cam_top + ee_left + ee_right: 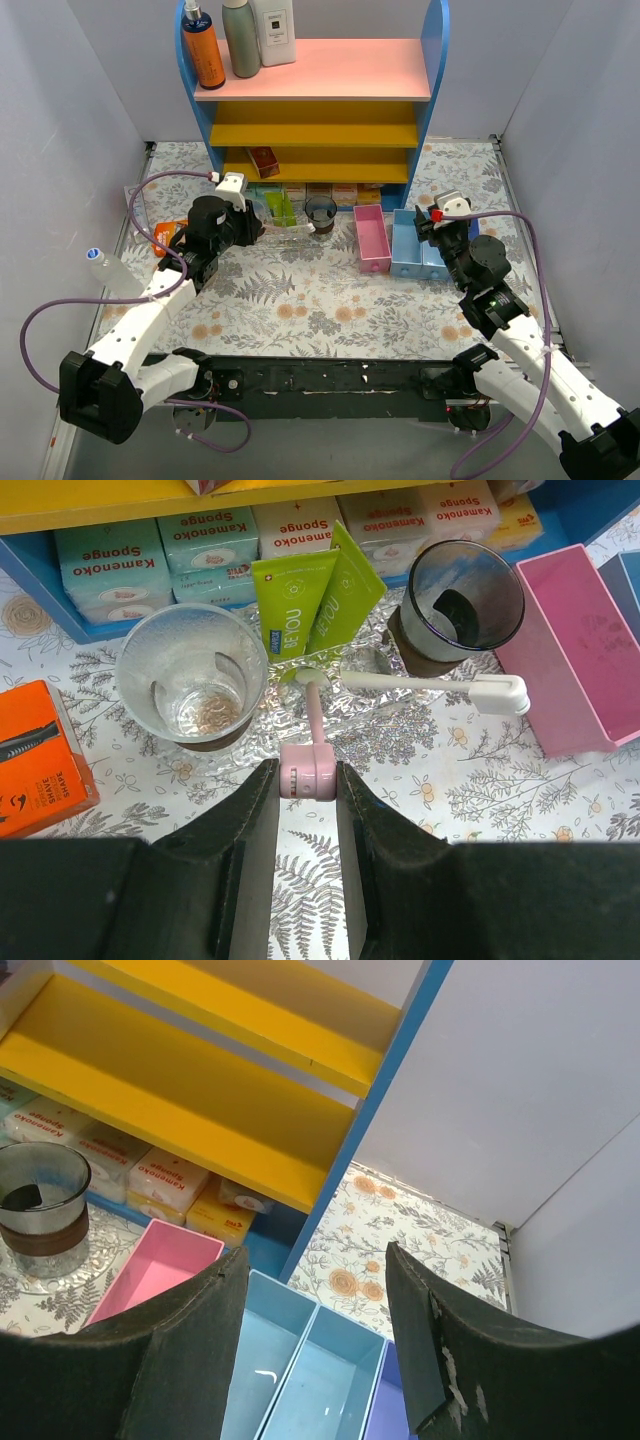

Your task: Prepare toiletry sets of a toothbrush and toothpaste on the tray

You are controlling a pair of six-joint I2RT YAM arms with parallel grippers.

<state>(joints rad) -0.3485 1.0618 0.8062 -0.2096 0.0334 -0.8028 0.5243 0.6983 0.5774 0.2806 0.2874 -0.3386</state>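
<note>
The left end effector was pinched nearly shut on the broad end of a pink toothbrush, its two dark fingers pressed against either side of it. The slim pink stem ran straight away from the fingers, and its far end lay at the caps of the two green toothpaste tubes, which leaned side by side against the boxes of sponges under the lowest shelf. A white toothbrush stood up at a slant beside the pink one, its wider end pointing toward the pink bin. Both brushes and the tubes rested on the clear tray, which showed only as a glinting patch on the floral counter. A clear cup stood upright at the tray's left end and a dark see-through cup at its right end, close to the pink bin. An orange box sat on the counter left of the clear cup. The right end effector hung partly open with nothing between its fingers, above the blue bins, well apart from the tray.
</note>
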